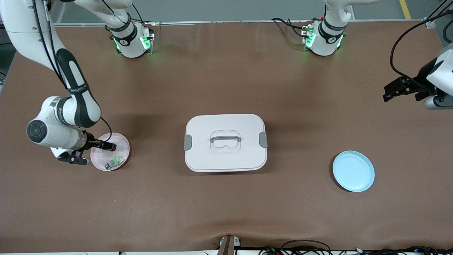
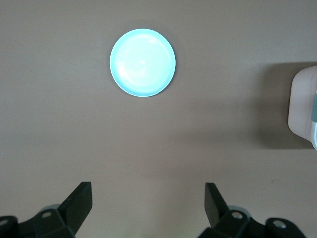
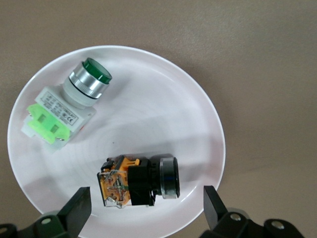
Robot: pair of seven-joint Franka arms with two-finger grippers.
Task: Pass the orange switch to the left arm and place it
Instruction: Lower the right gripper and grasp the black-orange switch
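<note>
The orange switch [image 3: 138,181], black with an orange back section, lies on its side on the pink plate [image 3: 163,99]. My right gripper [image 3: 146,208] hangs open just above it, one finger off each end of the switch and not touching it. In the front view that gripper [image 1: 92,151] covers the edge of the pink plate [image 1: 122,141] toward the right arm's end of the table. The white box [image 1: 225,142] with grey side clips stands mid-table. My left gripper [image 1: 393,90] waits open and empty, high over the left arm's end, and its fingers [image 2: 79,203] frame bare table.
A green-and-silver switch [image 3: 74,101] lies on the same pink plate [image 1: 114,162], close beside the orange one. A blue plate [image 1: 353,171] sits toward the left arm's end, also seen in the left wrist view as the blue plate [image 2: 142,62]. The box's corner [image 2: 302,106] shows there too.
</note>
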